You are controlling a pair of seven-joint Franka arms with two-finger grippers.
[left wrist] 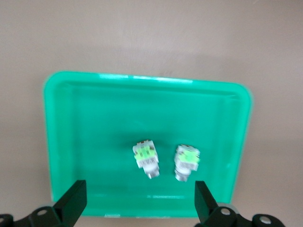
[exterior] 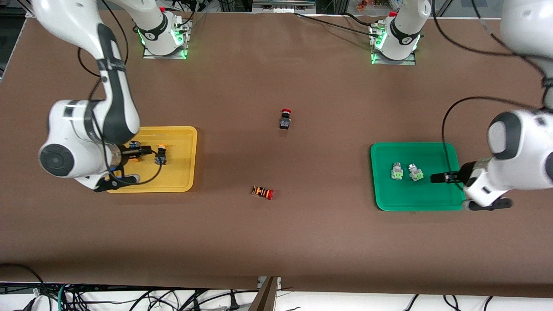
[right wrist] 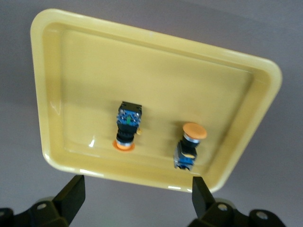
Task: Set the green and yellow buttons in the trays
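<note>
I see the yellow tray (exterior: 181,172) at the right arm's end of the table holding both yellow buttons (right wrist: 128,124), and the green tray (exterior: 414,198) at the left arm's end holding both green buttons (left wrist: 146,158). My right gripper (right wrist: 135,198) hangs wide open and empty over the yellow tray; my left gripper (left wrist: 138,201) hangs likewise over the green tray.

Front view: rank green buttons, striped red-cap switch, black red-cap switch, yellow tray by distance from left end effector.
From the left end effector, open over the green tray:
1. Green buttons, in that tray.
2. Black red-cap switch and striped red-cap switch, mid-table: too close to call.
3. Yellow tray, at the right arm's end.
</note>
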